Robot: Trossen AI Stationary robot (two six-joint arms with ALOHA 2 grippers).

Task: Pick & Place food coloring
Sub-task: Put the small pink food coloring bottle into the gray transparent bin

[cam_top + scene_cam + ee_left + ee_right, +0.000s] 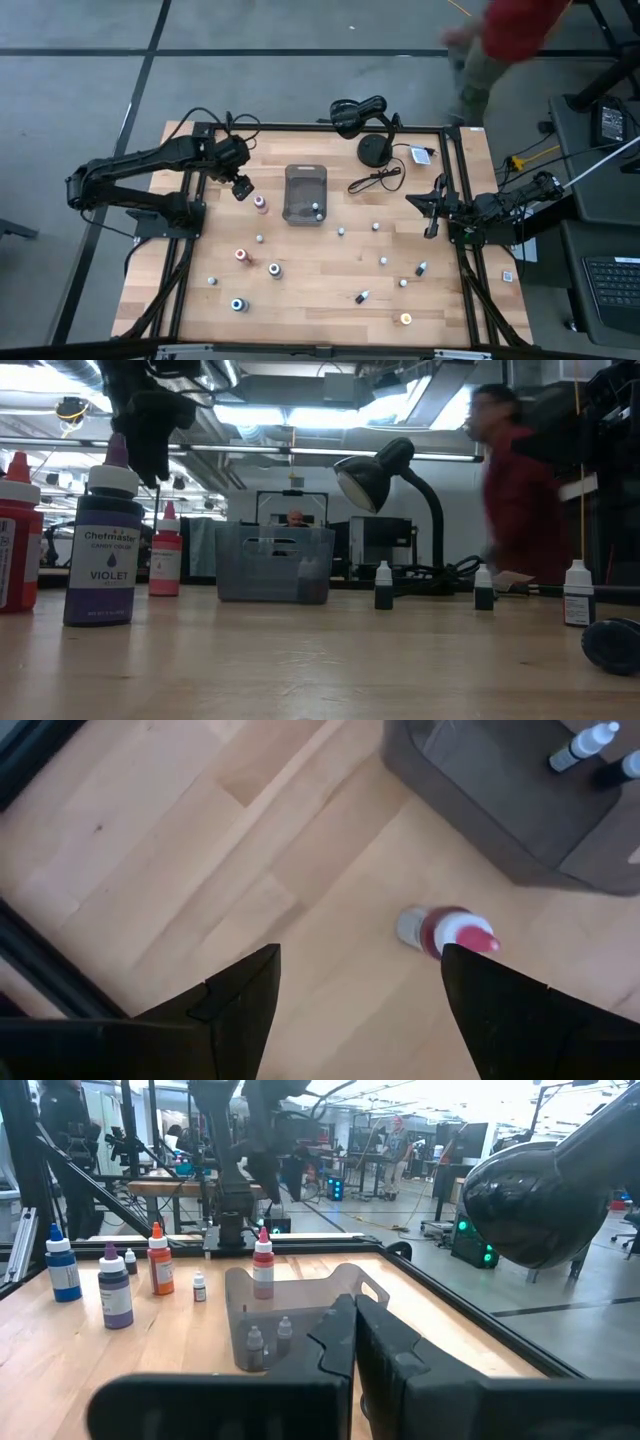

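Observation:
Several tiny food coloring bottles stand scattered on the wooden table. A pink-capped bottle stands on its base just left of the gray tray. My left gripper hovers open above the table beside this bottle, which shows next to one fingertip. Two small bottles sit inside the tray. My right gripper waits shut at the table's right side, pointing toward the tray.
Other bottles stand at the near half, among them a red one, a blue one and an orange one. A black lamp on a round base with its cable stands at the far edge. A person in red passes beyond the far right corner.

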